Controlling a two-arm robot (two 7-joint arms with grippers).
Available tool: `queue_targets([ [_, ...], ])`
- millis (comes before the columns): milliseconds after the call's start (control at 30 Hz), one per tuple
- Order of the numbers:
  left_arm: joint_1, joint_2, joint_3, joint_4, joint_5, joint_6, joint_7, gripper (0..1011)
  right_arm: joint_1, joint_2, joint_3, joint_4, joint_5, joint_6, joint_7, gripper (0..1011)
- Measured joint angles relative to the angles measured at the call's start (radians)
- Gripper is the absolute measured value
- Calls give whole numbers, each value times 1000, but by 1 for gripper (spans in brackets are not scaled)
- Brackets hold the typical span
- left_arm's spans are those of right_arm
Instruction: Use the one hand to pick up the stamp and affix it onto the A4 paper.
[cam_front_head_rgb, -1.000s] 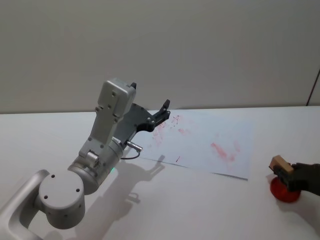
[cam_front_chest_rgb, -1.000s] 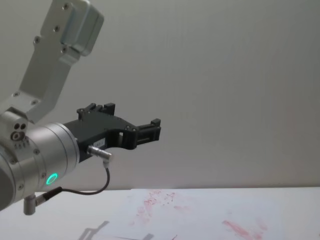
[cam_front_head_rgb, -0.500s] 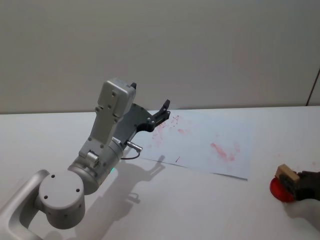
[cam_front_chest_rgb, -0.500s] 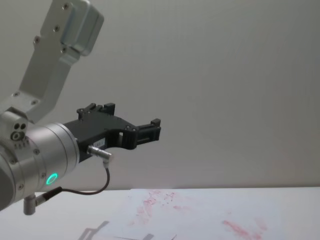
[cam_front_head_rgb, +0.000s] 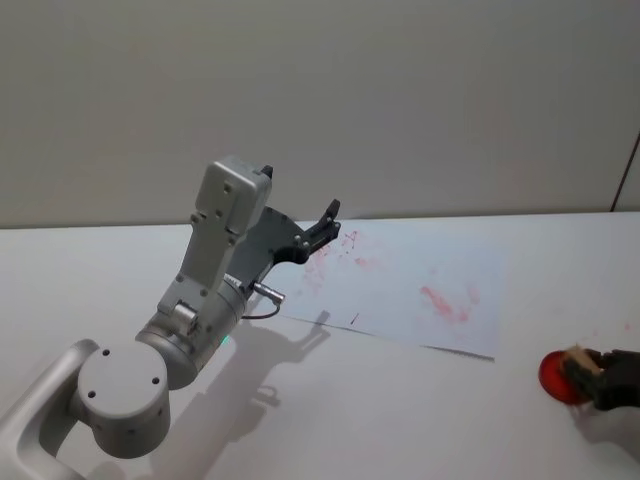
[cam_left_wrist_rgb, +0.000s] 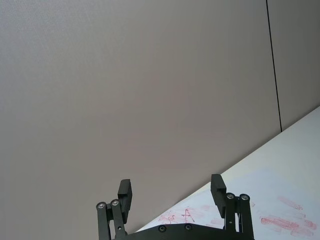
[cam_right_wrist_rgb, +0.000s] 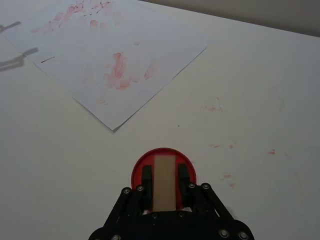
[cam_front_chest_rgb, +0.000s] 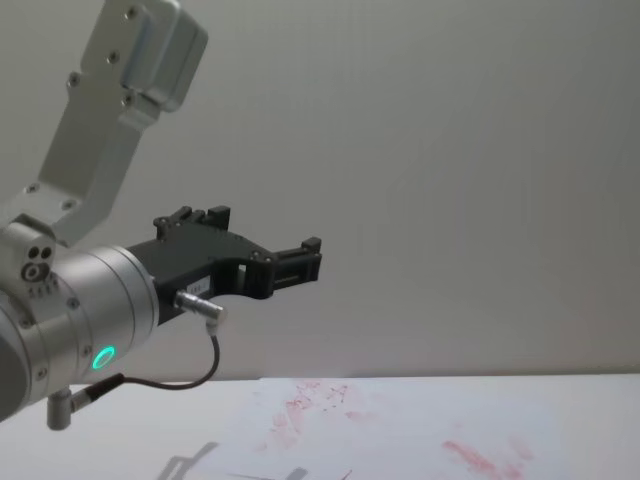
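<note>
My right gripper clamps the stamp over the ink pad; I'd press squarely, then lift; left gripper, fingers wide, idles above the A4 paper.

A red letter "A" can be read on the paper in these views

Lab bench, white table, bare wall
</note>
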Motion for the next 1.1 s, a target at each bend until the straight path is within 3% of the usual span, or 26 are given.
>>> queue_targets([
  [133,0,0,0,0,0,0,0,1001,-2,2,1,-1,0,1,1,409],
  [300,0,0,0,0,0,0,0,1001,-3,4,1,-2,-1,3,1,526],
  [367,0,0,0,0,0,0,0,1001,-4,5,1,-3,-1,4,1,627],
  [767,0,0,0,0,0,0,0,1001,-6,7,2,-4,-2,6,2,969],
  [1100,0,0,0,0,0,0,0,1001,-7,8,2,-4,-2,6,3,1001],
])
